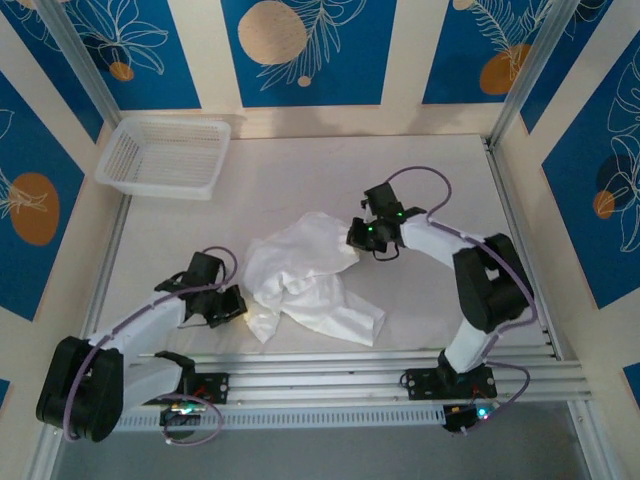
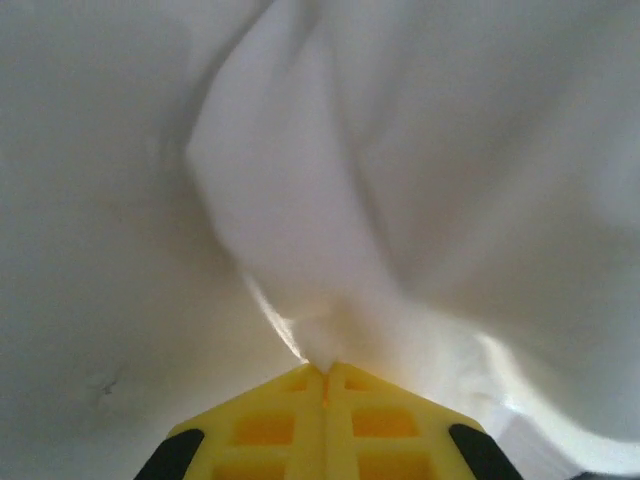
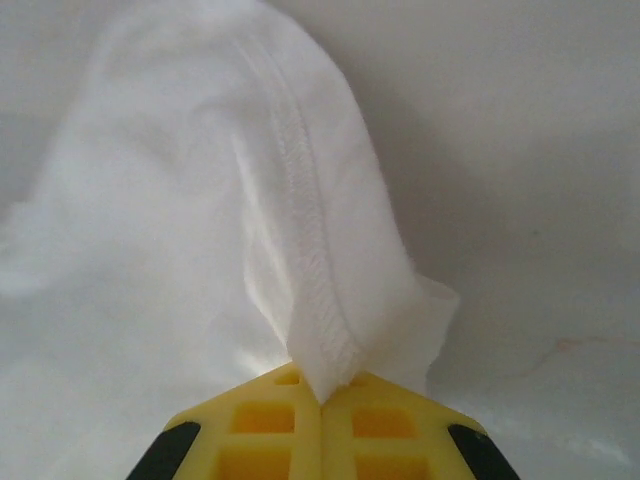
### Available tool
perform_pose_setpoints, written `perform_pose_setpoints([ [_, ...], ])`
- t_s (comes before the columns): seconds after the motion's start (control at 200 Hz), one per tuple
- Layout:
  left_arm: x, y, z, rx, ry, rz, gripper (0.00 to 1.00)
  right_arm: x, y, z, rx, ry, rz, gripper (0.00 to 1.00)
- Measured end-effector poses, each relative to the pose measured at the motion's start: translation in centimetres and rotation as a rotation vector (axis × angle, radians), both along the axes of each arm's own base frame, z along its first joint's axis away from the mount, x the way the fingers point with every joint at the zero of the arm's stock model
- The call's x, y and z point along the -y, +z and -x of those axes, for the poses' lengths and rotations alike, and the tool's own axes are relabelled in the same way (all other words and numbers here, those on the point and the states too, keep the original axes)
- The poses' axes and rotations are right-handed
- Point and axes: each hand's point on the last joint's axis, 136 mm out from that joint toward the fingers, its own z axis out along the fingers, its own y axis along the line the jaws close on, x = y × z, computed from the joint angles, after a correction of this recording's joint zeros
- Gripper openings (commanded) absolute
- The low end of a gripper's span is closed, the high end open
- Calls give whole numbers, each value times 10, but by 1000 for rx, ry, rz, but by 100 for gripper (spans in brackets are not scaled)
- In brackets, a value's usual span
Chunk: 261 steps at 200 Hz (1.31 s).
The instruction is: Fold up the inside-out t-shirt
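The inside-out t-shirt (image 1: 305,280) is lying in a wrinkled white heap near the middle of the tabletop (image 1: 300,180), bunched between the 2 arms and nowhere near flat. The left gripper (image 1: 232,306) is pinching the heap's near-left edge, its yellow fingers (image 2: 270,425) pressed together on a fold of cloth in the left wrist view. The right gripper (image 1: 356,236) is clamping the far-right edge, and the right wrist view shows a stitched seam running straight down into its closed jaws.

The line between the 2 grips is running on a diagonal, near-left to far-right, with the slack bulk of the shirt sagging between them. 1 loose flap is trailing off toward the near-right, outside that line. Each arm is holding the side nearest to it, so neither is reaching across the other.

By the look of it, the shirt is only being gathered for spreading. The next move seems to end with both grippers opening and letting go of the cloth.
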Motion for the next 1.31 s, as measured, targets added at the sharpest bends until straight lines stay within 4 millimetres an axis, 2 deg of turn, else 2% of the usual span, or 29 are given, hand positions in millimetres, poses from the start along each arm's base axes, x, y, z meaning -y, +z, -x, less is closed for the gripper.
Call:
perform_pose_setpoints([
  [0.045,1,17,-11,46,-7,-6,0,10,15,0,34,-25,-18,0],
  [0.1,1,50,-28,137,-10,-16,0,27,38,1,91,-72,-35,0],
  [0.195,-8,127,-60,347,14,-53,0,60,85,4,219,-163,-61,0],
  [0.25,-16,171,-71,456,34,-82,0,80,114,9,297,-218,-70,0],
  [0.365,-34,253,-81,654,75,-153,0,113,176,29,478,-313,-81,0],
  [0.49,-53,322,-80,810,112,-236,0,137,231,62,660,-388,-90,0],
  [0.625,-67,387,-76,951,152,-290,0,158,282,94,824,-467,-98,0],
  [0.705,-71,419,-71,1029,170,-292,0,166,315,111,915,-492,-109,0],
  [0.82,-77,450,-61,1116,206,-282,0,170,355,128,1023,-493,-122,0],
  [0.92,-80,466,-57,1168,232,-268,0,172,374,132,1078,-484,-119,0],
  [1.015,-77,474,-59,1198,235,-239,0,168,372,119,1057,-471,-107,0],
  [1.055,-71,472,-67,1202,221,-220,0,166,362,107,1024,-468,-94,0],
  [1.115,-56,458,-88,1169,183,-185,0,164,329,83,935,-479,-64,0],
  [1.17,-40,433,-116,1102,134,-169,0,166,277,62,803,-510,-28,0],
  [1.2,-31,414,-132,1055,109,-162,0,169,244,54,724,-531,-4,4],
  [1.22,-25,399,-144,1019,93,-158,0,172,218,51,663,-544,15,10],
  [1.225,-25,397,-145,1013,90,-158,0,172,213,50,649,-548,18,14],
  [1.255,-17,374,-158,963,71,-152,0,177,170,51,545,-576,47,25],
  [1.305,-5,318,-177,839,31,-158,0,188,106,63,380,-633,82,42],
])
